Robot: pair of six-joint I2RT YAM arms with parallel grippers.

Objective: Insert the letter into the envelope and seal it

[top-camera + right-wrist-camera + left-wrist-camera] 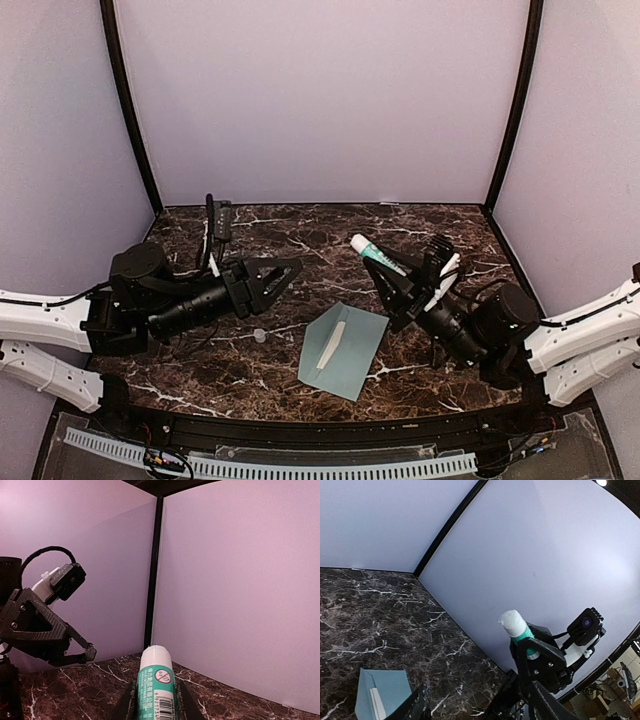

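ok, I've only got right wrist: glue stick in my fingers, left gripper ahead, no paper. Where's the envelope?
Observer: Top view has it. The envelope lies flat near the front edge of the table, between the two arms.
Operator: Anything on it?
Observer: A narrow white strip lies lengthwise along it. I can't tell what it is.
Operator: Any cap lying around for the glue stick?
Observer: Something small and pale, likely a cap, sits on the table just left of the envelope.
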